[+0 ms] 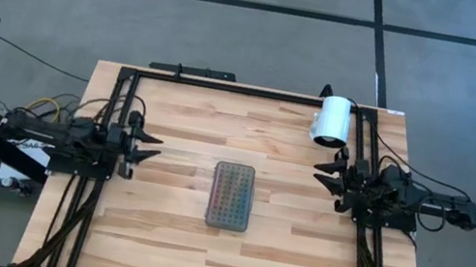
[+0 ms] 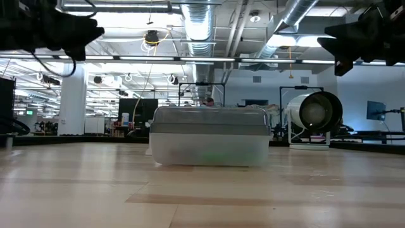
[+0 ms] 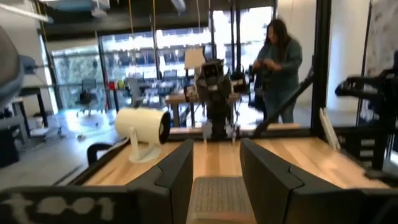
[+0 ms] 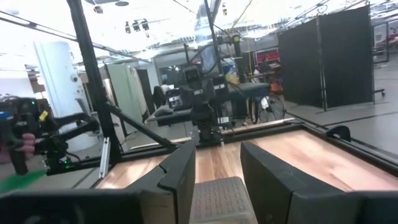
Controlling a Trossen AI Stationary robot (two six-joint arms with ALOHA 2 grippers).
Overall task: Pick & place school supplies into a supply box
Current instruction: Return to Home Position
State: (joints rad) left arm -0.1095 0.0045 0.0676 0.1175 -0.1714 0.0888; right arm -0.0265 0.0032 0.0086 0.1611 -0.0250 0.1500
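The left end effector (image 1: 157, 149) hangs above the left edge of the worktop (image 1: 162, 228), its fingers partly open and holding nothing. It is well apart from the supply box (image 1: 231, 195), so a settling move on this side is unlikely to touch anything.

The box lies flat mid-worktop between the two arms. Its dotted lid (image 2: 209, 117) is down, and faint colours of the school supplies show through it. Whether the lid has latched all round cannot be told from these views. If it has not, a jolt to the worktop could let it spring up.

On the right, the white cylinder (image 1: 332, 121) sits on a stand on the worktop close beside the right arm. The right end effector (image 1: 320, 172) is also partly open and empty, above the right edge. A swing of that arm toward the far edge is the likeliest mishap, because it could tip the cylinder over on its stand.
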